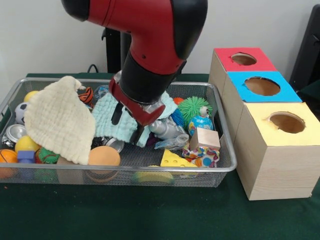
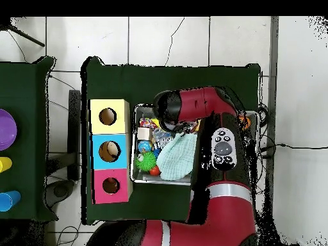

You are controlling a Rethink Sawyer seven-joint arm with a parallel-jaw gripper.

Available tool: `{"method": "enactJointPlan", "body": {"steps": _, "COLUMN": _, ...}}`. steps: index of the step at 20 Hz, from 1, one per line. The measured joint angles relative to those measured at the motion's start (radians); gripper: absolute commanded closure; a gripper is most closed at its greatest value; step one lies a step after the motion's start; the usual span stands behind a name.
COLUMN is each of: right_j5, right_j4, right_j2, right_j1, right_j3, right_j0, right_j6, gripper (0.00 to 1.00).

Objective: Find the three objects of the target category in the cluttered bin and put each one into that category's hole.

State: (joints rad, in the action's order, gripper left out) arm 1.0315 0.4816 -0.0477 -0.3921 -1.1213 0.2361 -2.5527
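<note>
The wire mesh bin (image 1: 150, 170) sits on the green table, full of clutter. A large crinkled cream-yellow cloth (image 1: 57, 120) lies at its left. A small multicoloured speckled fabric piece (image 1: 202, 157) lies at the front right, under a wooden block (image 1: 205, 138). A light teal textured cloth (image 1: 105, 122) lies in the middle; it also shows in the overhead view (image 2: 178, 157). My gripper (image 1: 127, 125) is over the teal cloth, its black fingers (image 1: 117, 114) apart. In the overhead view the arm hides the gripper.
Three wooden boxes with round holes stand right of the bin: red top (image 1: 242, 59), blue top (image 1: 262, 86), yellow top (image 1: 286, 121). The bin also holds a green spiky ball (image 1: 194, 107), a yellow cheese wedge (image 1: 175, 160), an orange disc (image 1: 104, 156), cans and balls.
</note>
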Motion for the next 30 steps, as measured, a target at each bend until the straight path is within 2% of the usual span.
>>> {"method": "enactJointPlan", "body": {"steps": 9, "right_j5": 0.004, "right_j4": 0.006, "right_j2": -0.017, "right_j1": 0.091, "right_j3": 0.068, "right_j0": 0.003, "right_j6": 0.0, "gripper": 0.0}}
{"method": "enactJointPlan", "body": {"steps": 18, "right_j5": 0.004, "right_j4": 0.006, "right_j2": -0.026, "right_j1": 0.144, "right_j3": 0.104, "right_j0": 0.005, "right_j6": 0.0, "gripper": 0.0}}
{"method": "enactJointPlan", "body": {"steps": 24, "right_j5": 0.004, "right_j4": 0.006, "right_j2": -0.026, "right_j1": 0.129, "right_j3": 0.096, "right_j0": 0.008, "right_j6": 0.015, "gripper": 0.0}}
{"method": "enactJointPlan", "body": {"steps": 30, "right_j5": 0.006, "right_j4": 0.006, "right_j2": -0.026, "right_j1": 0.055, "right_j3": 0.071, "right_j0": 0.038, "right_j6": 0.089, "gripper": 0.0}}
